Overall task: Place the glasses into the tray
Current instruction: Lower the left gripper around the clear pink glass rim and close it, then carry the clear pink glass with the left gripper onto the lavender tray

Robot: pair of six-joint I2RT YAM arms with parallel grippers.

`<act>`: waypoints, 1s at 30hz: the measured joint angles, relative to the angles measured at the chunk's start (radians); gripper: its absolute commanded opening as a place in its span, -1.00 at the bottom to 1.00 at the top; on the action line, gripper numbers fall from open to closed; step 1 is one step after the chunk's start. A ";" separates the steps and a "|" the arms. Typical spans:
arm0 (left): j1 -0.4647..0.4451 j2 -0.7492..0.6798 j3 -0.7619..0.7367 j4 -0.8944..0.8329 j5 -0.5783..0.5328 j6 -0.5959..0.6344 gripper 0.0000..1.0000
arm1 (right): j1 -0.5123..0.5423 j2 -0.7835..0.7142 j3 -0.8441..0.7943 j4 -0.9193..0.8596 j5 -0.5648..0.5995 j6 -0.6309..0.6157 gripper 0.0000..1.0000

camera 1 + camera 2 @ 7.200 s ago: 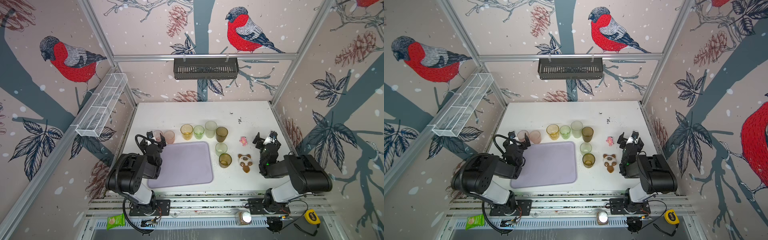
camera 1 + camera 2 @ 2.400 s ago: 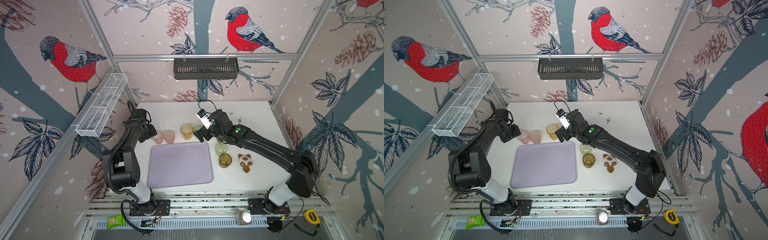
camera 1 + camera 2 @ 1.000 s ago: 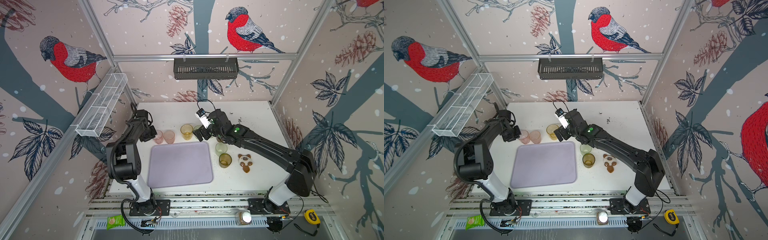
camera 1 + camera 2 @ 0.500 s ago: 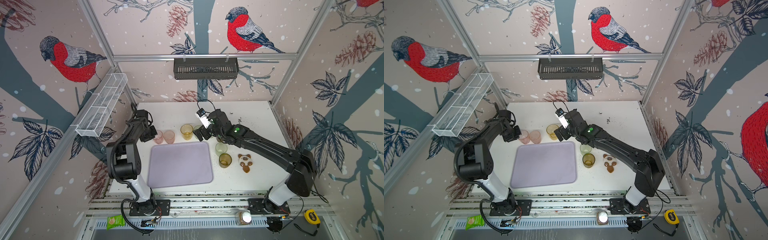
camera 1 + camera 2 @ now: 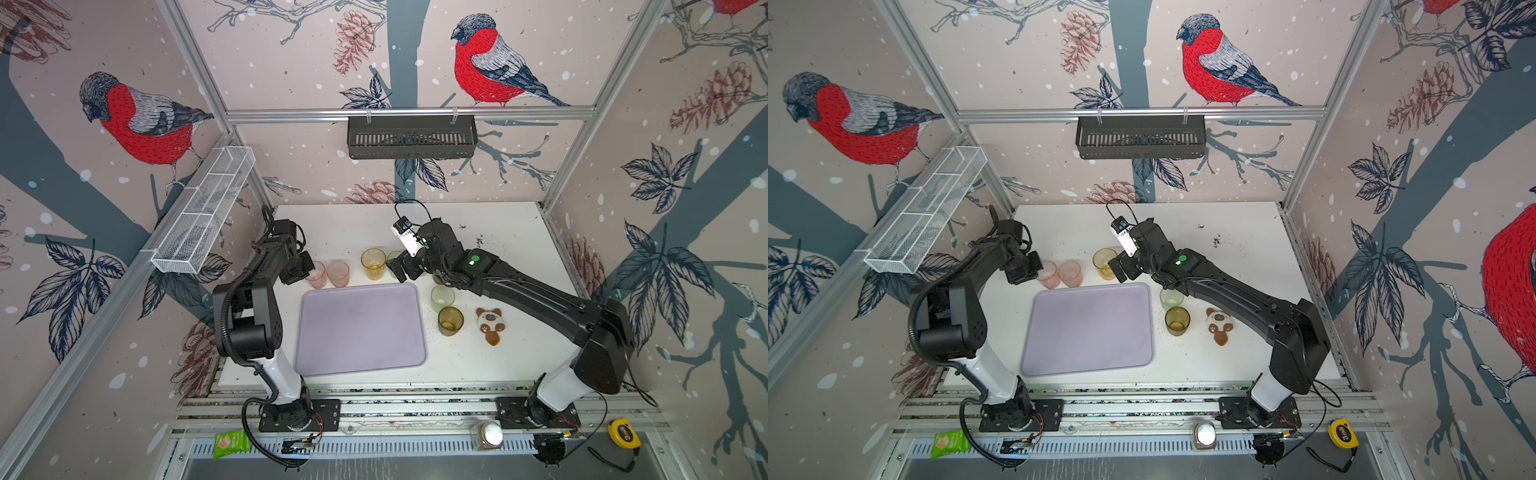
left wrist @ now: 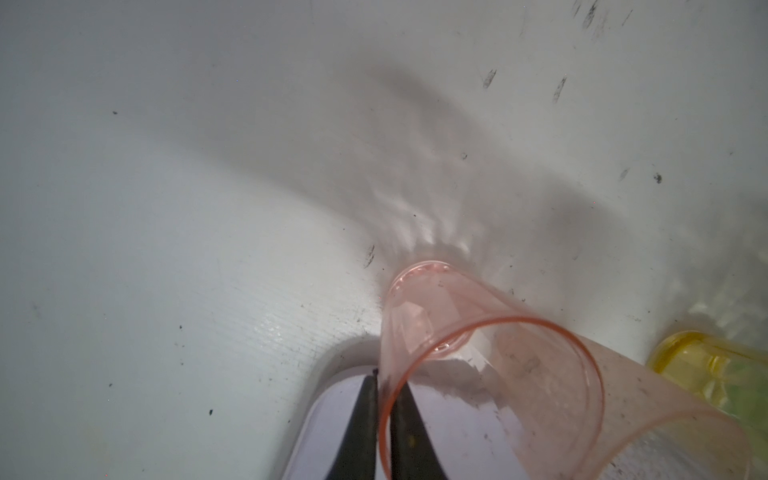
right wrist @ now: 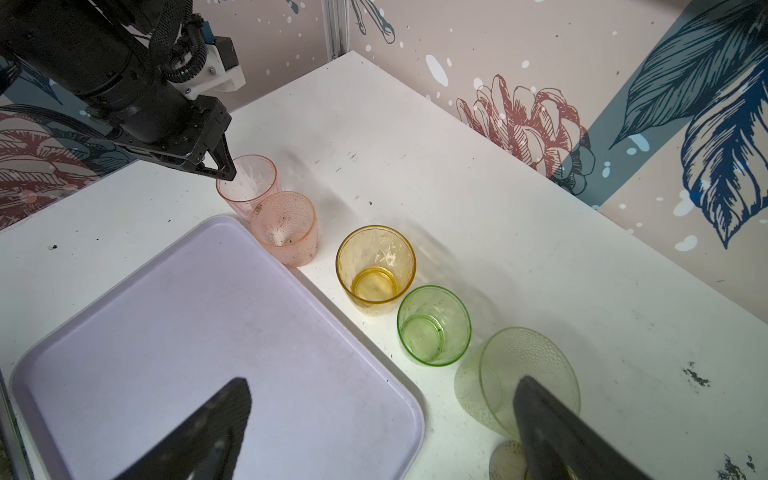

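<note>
The tray [image 5: 360, 328] lies on the table [image 5: 507, 249], with the glasses [image 5: 372, 264] standing just outside its far and right edges. Only the left wrist view shows the left gripper [image 6: 384, 386] pinching the wall of the pink glass [image 6: 478, 353]; the right wrist view shows the right gripper [image 7: 382, 382] gaping wide by the green glass [image 7: 434, 326].

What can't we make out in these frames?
- Frosted glass: both top views, hidden under the right pincer; seen only from the right wrist.
- Brownish glass: right wrist view, cut by bottom edge, behind that pincer's finger.
- Grip of left pincer on pink glass: both top views, hidden by its own wrist.
- Jar contents: top views, too small.
</note>
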 measured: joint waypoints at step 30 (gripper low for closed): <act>0.000 -0.055 0.042 -0.051 -0.056 -0.009 -1.00 | -0.001 -0.029 -0.014 0.010 0.010 -0.027 0.99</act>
